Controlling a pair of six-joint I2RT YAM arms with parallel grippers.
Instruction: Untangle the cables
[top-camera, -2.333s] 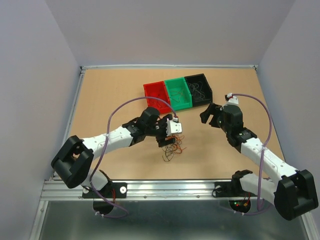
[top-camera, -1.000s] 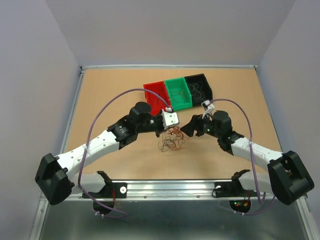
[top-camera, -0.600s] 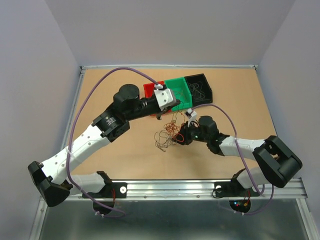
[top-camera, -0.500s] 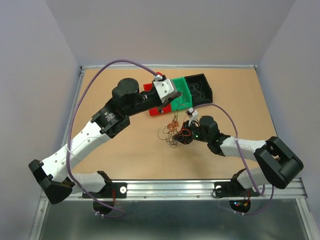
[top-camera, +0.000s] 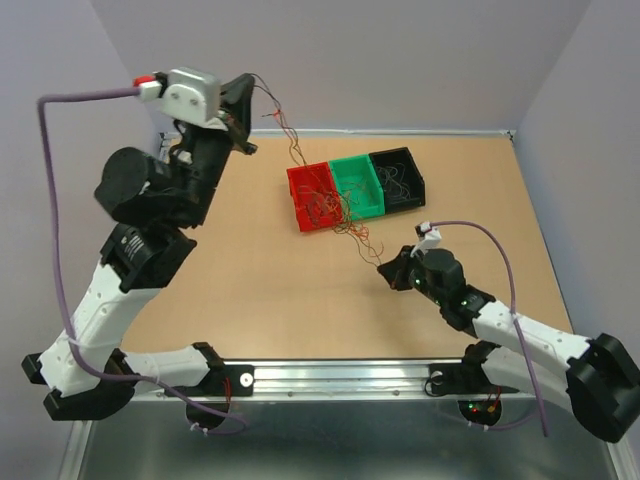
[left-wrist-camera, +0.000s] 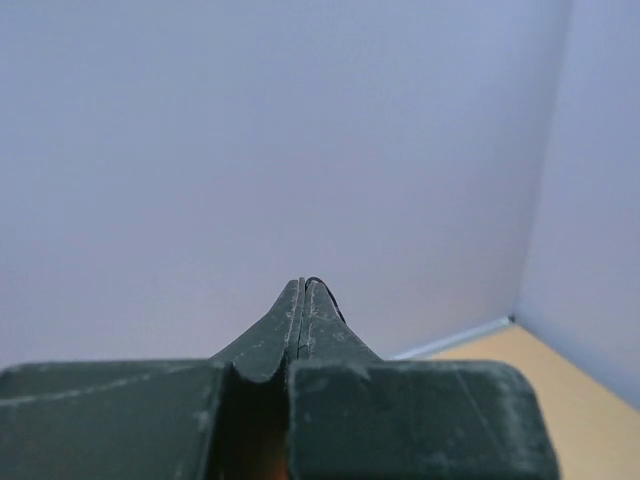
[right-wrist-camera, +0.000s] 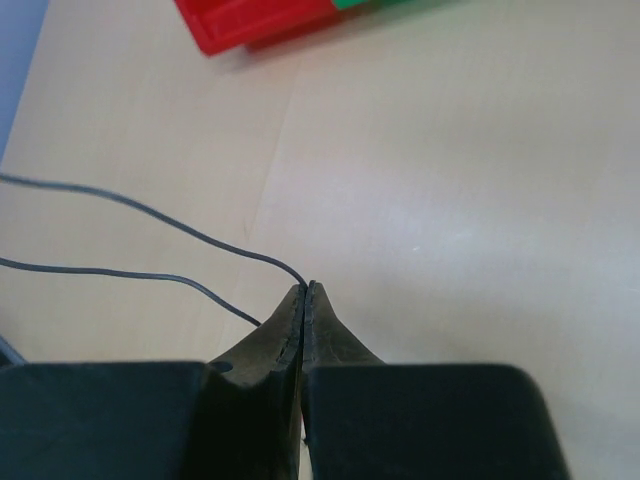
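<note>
Left gripper (top-camera: 244, 90): high above the table, a little left of its middle. Jaws together, clamped on 1 end of the cables (top-camera: 335, 208). In left wrist view, fingers pressed flat, thin dark loop of wire poking out at the very tip.

Right gripper (top-camera: 384, 268): low over the table, on the near side of the bins, right of centre. Jaws together, pinching wire. In right wrist view, 2 thin dark strands leaving the tip leftward, just above the tabletop.

Cables: stretched in 1 slack line between both grippers. Down through the air from left gripper, across red bin (top-camera: 298, 200) and the edge of green bin (top-camera: 365, 180), then on to right gripper. Thickest clump of curls, red-orange and brown, draped over the red/green divide and trailing onto the table just in front. Cannot tell from the top view which colours sit in which jaws.

3 bins touching in a row, mid-table toward the back: red, green, black bin (top-camera: 395, 153), left to right. A few dark curly wires inside black bin. Red bin corner at top of right wrist view.
</note>
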